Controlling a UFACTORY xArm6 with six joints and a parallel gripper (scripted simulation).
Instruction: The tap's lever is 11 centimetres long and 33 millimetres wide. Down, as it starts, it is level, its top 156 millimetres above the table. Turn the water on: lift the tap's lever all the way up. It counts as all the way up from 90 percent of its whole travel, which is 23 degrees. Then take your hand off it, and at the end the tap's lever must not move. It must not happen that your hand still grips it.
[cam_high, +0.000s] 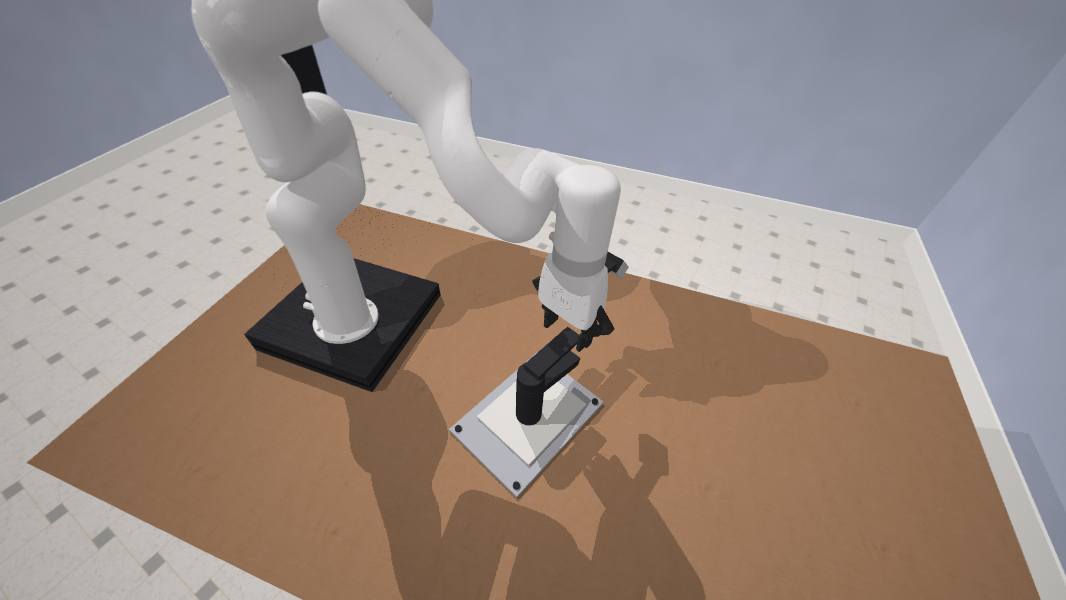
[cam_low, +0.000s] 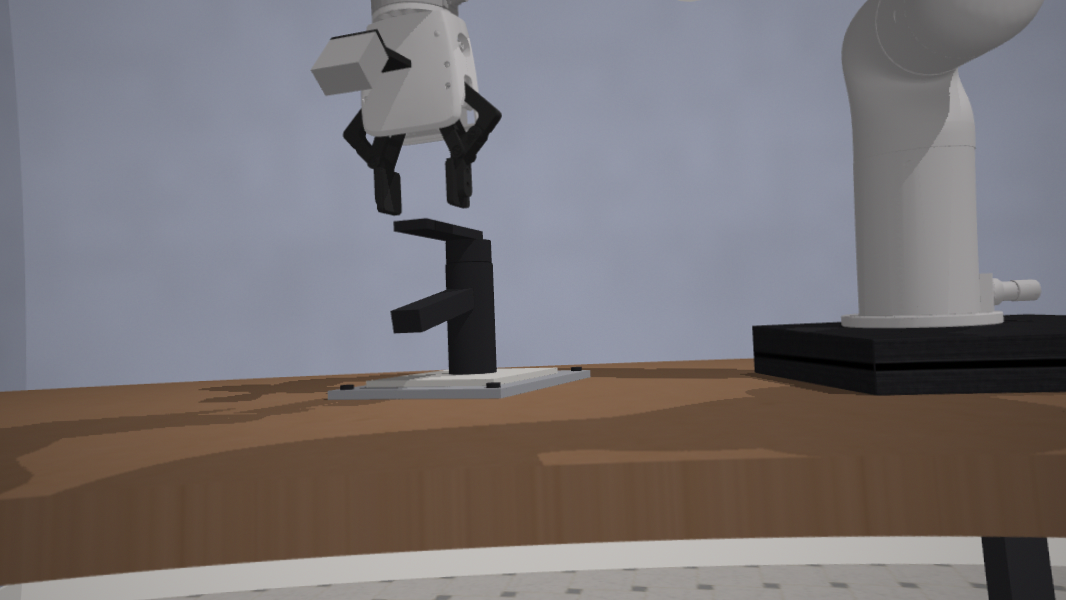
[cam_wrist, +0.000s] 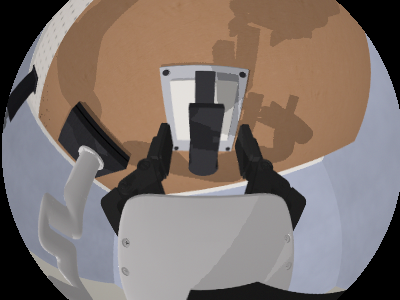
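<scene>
The brown table (cam_high: 745, 462) carries the tap's grey plate (cam_high: 488, 456) and the arm's black base (cam_high: 402, 298).
</scene>
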